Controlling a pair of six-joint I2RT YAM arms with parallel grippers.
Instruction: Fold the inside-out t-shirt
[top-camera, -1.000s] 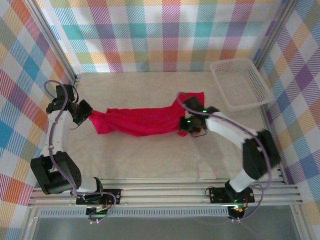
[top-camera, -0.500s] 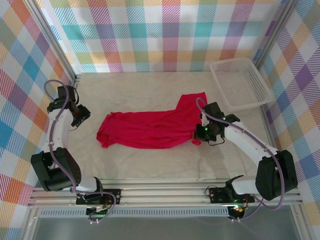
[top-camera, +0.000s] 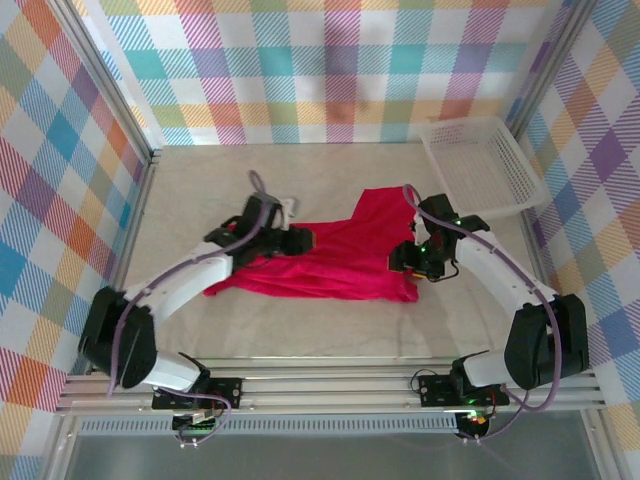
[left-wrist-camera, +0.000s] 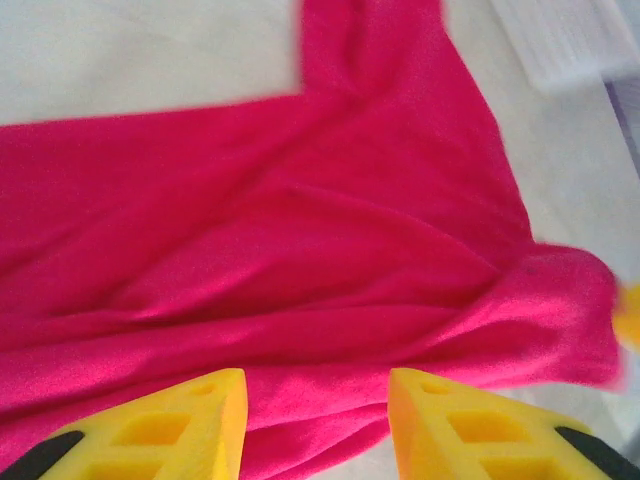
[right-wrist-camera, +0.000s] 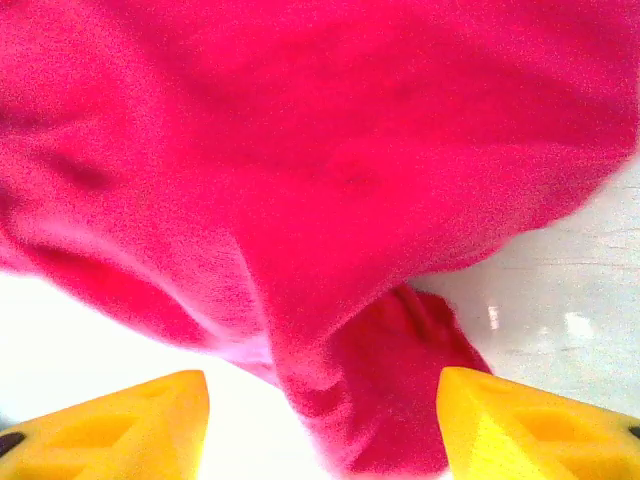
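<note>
Top external: t-shirt (top-camera: 340, 265) now slack

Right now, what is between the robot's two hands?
The crimson t-shirt lies on the table between the left gripper and the right gripper, as the top camera shows.

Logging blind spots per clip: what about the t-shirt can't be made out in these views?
Top external: the left end effector and its arm cover the t-shirt's upper-left edge; tag too small to find.
Left wrist: blur smears the folds; basket cut off by the top edge.
Right wrist: t-shirt too close, outline cut by the frame.
</note>
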